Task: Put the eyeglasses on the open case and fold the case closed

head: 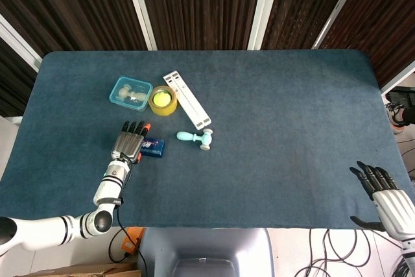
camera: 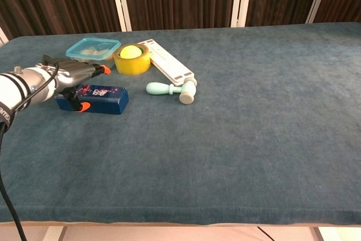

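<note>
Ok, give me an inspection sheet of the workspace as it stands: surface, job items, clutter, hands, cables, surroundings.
Surface: dark blue cloth-covered table, flat.
Job's things: blue patterned box, possibly the closed case, lies by the left hand; no eyeglasses seen.
Clutter: clear teal container; yellow tape roll with a ball inside, beside it; white slotted strip; pale teal mallet-like toy.
Hands: left hand lies over the box's left end, fingers extended, grip not clear; right hand off the table's near right edge, fingers apart, holding nothing.
Cables: black cable along the left forearm; cables on the floor.
Surroundings: dark slatted panels with white frames behind the table.
</note>
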Tool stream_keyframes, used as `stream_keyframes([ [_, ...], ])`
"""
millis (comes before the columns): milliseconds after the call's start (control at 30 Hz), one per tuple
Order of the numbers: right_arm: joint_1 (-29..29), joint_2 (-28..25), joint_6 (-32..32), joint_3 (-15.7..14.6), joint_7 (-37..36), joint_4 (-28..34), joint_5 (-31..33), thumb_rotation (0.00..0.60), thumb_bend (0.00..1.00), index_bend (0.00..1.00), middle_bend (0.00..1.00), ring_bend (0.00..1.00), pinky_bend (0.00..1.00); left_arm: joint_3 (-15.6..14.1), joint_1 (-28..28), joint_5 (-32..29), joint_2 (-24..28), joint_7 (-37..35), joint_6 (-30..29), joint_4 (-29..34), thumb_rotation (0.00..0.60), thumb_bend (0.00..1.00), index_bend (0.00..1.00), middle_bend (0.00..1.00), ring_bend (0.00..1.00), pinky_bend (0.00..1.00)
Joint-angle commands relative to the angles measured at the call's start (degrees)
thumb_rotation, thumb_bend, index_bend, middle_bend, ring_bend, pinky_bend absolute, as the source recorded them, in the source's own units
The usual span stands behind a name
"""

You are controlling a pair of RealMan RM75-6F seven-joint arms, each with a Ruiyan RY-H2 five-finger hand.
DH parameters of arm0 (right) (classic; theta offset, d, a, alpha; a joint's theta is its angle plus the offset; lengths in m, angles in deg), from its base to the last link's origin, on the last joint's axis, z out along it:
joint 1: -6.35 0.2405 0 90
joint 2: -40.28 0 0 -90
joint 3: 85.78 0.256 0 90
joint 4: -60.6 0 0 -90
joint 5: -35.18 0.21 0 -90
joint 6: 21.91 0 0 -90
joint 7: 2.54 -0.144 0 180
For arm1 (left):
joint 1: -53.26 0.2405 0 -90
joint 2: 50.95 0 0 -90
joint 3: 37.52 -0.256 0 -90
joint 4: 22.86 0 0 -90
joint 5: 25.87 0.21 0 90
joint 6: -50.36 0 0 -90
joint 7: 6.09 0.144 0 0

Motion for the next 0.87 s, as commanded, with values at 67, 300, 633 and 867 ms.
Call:
stream_keyframes([
  [67, 0.07, 0.06, -0.21, -0.07, 0.21, -0.01, -0.07, 0.600, 0.25, 0.00, 0.00, 0.00, 0.00, -0.92, 2.90, 6.01, 4.30, -4.18, -4.10, 5.99, 0.600, 0.37, 0.00, 0.00, 0.00, 0.04],
  [300, 0.15, 0.64, -0.73, -0.16, 1.96, 0.16, 0.05, 0.600, 0.25, 0.00, 0.00, 0.00, 0.00, -11.06, 17.58, 29.69, 16.70, -22.72, -16.92, 20.07, 0.600, 0.37, 0.00, 0.00, 0.00, 0.04],
  [633, 0.14, 2.29, -1.04, -0.22, 5.97, 0.99, -0.09, 0.600, 0.25, 0.00, 0.00, 0.00, 0.00, -24.33, 39.59, 55.35, 21.05, -44.73, -39.60, 10.97, 0.600, 0.38, 0.00, 0.00, 0.00, 0.01],
  [867, 0.13, 2.75, -0.91, -0.50, 6.81, 1.08, -0.85, 0.600, 0.25, 0.00, 0.00, 0.00, 0.00, -21.34, 41.73, 58.75, 20.87, -50.53, -41.70, 7.47, 0.600, 0.37, 0.00, 0.00, 0.00, 0.00],
])
